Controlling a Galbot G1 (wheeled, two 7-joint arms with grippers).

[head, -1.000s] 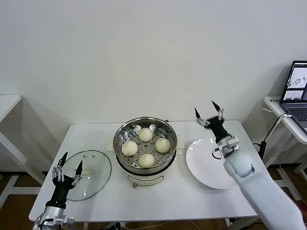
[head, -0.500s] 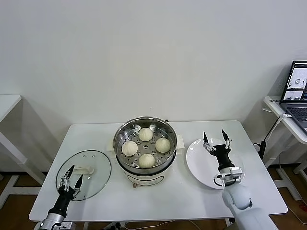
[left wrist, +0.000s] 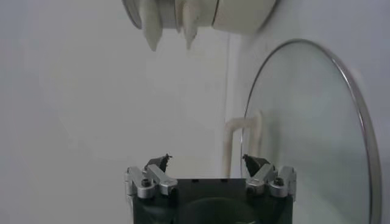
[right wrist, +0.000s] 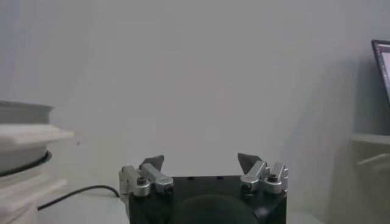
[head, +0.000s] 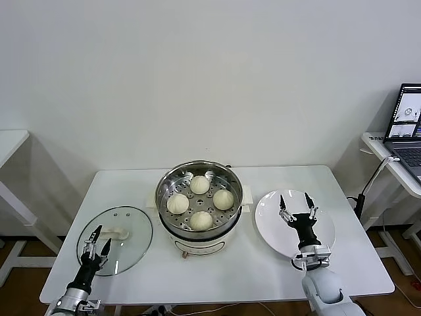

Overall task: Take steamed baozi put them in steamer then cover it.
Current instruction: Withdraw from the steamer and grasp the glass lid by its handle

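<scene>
The steamer (head: pixel 198 176) stands at the table's middle with all four steamed baozi (head: pixel 201 220) on its perforated tray. The cover (head: pixel 131 227), a glass lid with a white handle (head: pixel 118 232), lies flat on the table to the steamer's left. My left gripper (head: pixel 100 238) is open and empty over the lid's near edge. In the left wrist view my left gripper (left wrist: pixel 207 161) faces the handle (left wrist: pixel 234 137) and the lid (left wrist: pixel 304 134). My right gripper (head: pixel 294 199) is open and empty above the white plate (head: pixel 270 217); it also shows in the right wrist view (right wrist: pixel 201 161).
The white plate lies right of the steamer with nothing on it. A laptop (head: pixel 409 122) sits on a side table at the far right. Another white table (head: pixel 10 141) stands at the far left. The steamer's side (right wrist: pixel 21 140) shows in the right wrist view.
My right gripper dropped from behind the plate and came nearer, now well above the plate. My left gripper sank toward the lid's near edge. Both stayed open.
</scene>
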